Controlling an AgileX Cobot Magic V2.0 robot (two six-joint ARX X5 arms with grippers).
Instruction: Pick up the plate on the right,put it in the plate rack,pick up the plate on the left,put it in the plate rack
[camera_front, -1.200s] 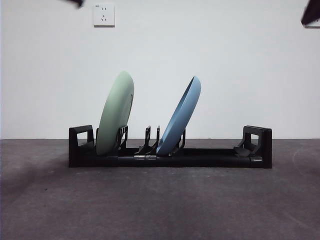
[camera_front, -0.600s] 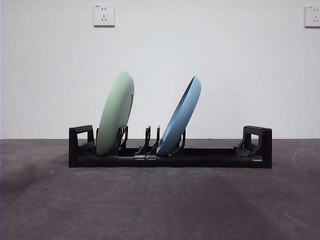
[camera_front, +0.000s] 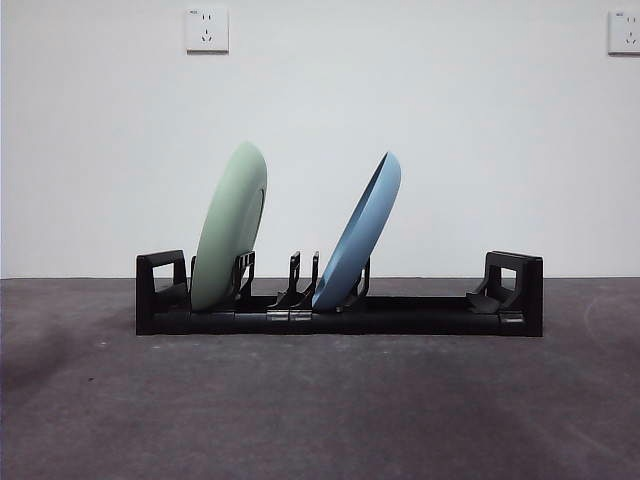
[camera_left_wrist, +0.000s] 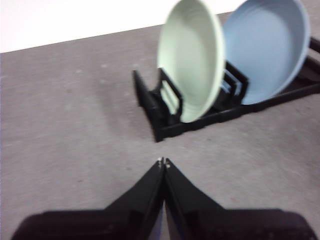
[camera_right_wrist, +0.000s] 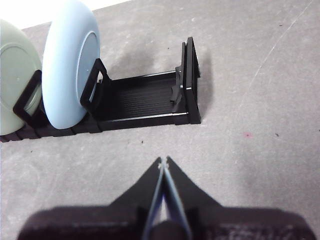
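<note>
The long low black plastic plate rack (camera_front: 340, 312) sits across the middle of the dark grey table (camera_front: 320, 410), its blocky looped ends at 9 and 3 o'clock as seen from the front. Two plates stand in it on edge, both tilted with their tops leaning toward 1 o'clock. The pale green round plate (camera_front: 230, 227) occupies the slot nearest the 9 o'clock end, held between curved prongs, and the light blue round plate (camera_front: 359, 233) stands near the rack's middle, with a pair of bare upright prongs (camera_front: 304, 272) between the two. The stretch of rack from the blue plate to the 3 o'clock end holds nothing. Neither arm shows in the front view. From the left wrist camera, the left gripper (camera_left_wrist: 163, 162) hangs above bare table off the green plate's end of the rack, its two black jaws pressed together tip to tip with nothing between them. The right gripper (camera_right_wrist: 163, 160) hangs likewise off the opposite end, jaws also closed on nothing, well apart from the rack. On the white wall (camera_front: 450, 130) behind are two white wall sockets (camera_front: 207, 29), one at about 11 o'clock and one at the 2 o'clock corner; any lettering on them is too small to read.
</note>
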